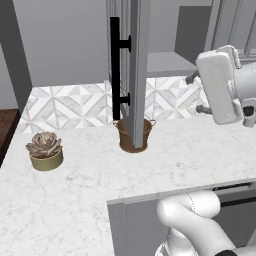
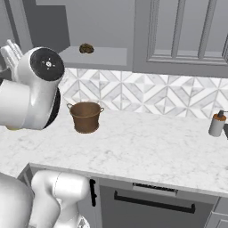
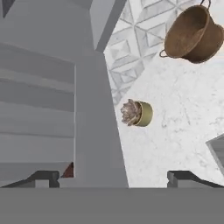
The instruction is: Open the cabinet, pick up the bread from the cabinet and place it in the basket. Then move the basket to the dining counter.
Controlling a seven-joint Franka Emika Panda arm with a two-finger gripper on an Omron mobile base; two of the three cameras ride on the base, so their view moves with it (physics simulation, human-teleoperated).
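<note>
**Cabinet door open; bread not yet collected**

Nearest the hand camera, the pincer point(image 3: 113, 177) stands wide, its two dark fingertips point(image 3: 43, 177) well apart and nothing held between them. The edge of the open cabinet door point(image 3: 98, 131) rises between the tips, which suggests the hand is placed there because it has just been working the door.

Relative to the basket point(image 1: 134, 134):
- The basket stands upright on the marble table point(image 1: 150, 165), close to the tiled backsplash point(image 2: 147, 95). Its interior is visible in the hand view and appears empty.
- The door hangs edge-on directly above and in front of the basket, its long black handle point(image 1: 115, 67) on the left face.
- The bread point(image 2: 86, 48) lies on the cabinet shelf point(image 2: 104, 57), above and behind the basket, untouched.
- An olive pot of pinkish succulent point(image 1: 45, 149) sits well to the basket's left on the table.
- A soap dispenser point(image 2: 217, 124) stands far to its right.

Judgement: the opening step looks complete; the reach into the shelf for the bread remains, then the basket transfer.
</note>
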